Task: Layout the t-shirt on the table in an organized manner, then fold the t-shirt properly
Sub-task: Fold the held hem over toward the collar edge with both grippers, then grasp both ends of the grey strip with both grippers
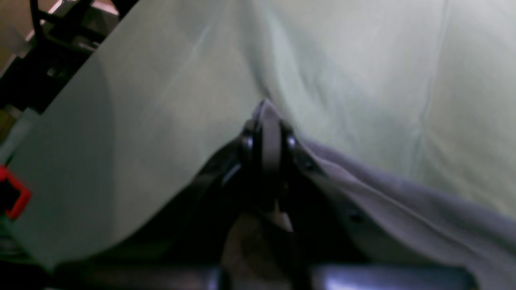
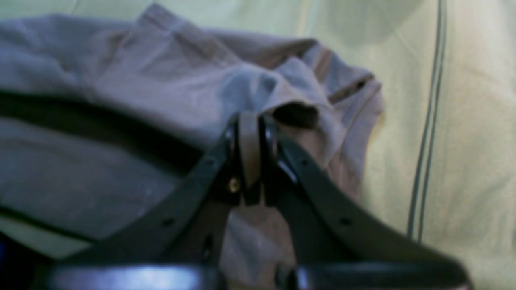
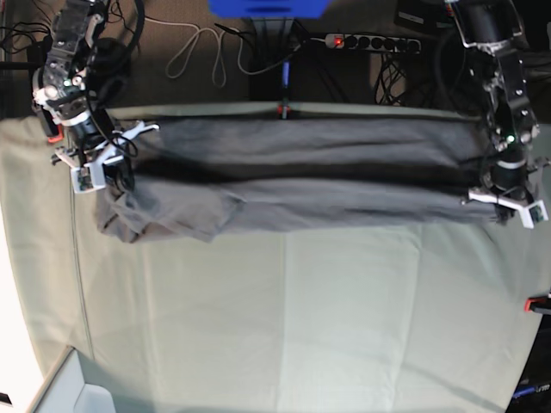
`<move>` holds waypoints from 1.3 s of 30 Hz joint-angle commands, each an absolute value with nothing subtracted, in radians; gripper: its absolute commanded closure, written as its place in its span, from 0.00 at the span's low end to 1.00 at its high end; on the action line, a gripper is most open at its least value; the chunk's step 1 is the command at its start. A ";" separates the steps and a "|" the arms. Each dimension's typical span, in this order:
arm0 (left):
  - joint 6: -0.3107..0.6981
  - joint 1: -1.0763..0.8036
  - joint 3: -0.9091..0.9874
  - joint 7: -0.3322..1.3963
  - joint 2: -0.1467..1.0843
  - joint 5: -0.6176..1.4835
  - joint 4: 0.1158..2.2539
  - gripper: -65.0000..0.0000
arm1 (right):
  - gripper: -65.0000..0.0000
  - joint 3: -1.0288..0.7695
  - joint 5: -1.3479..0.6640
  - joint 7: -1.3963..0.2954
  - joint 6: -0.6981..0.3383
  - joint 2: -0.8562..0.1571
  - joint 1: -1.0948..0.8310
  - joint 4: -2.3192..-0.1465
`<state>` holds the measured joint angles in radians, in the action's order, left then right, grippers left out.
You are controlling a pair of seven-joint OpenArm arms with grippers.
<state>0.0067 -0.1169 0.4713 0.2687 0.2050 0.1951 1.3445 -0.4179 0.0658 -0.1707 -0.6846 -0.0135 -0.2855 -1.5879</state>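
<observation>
Both wrist views are soft and blurred, so fabric detail is hard to read.

Near half of the table [image 3: 284, 327] is bare pale green cloth with creases. A red clamp [image 3: 538, 303] shows at the right edge, cut off by the frame.

The t-shirt [image 3: 293, 185] lies stretched as a long dark grey band across the far half, nearly edge to edge, just short of the far edge. A dark lengthwise fold shadow runs through its middle. Near the left edge it bunches into a wrinkled lump with a sleeve sticking out; the collar is hard to make out from the base view.

Right gripper [image 2: 250, 133], at the far-left corner area: jaws clenched on a pinch of t-shirt [image 2: 161, 80] fabric, clearly seen between the pads. What looks like a hemmed sleeve opening sits just beyond it.

Left gripper [image 1: 269, 131], at the right edge: jaws clenched on a thin fold of t-shirt [image 1: 403, 201], fabric trailing off to the frame's lower right. Another red clamp [image 1: 14, 193] sits at the frame's left, partly cut off.

Both arms' upper links run out of the base view's top.
</observation>
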 commanded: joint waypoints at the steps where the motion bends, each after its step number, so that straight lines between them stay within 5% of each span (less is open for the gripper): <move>1: 0.005 -0.117 0.476 0.243 0.222 0.194 1.365 1.00 | 1.00 -0.421 0.047 -0.142 -0.698 -0.012 -0.294 -1.606; 39: 0.007 -0.189 0.595 0.245 0.182 0.194 1.354 1.00 | 1.00 -0.400 0.024 -0.087 -0.698 0.001 -0.469 -1.647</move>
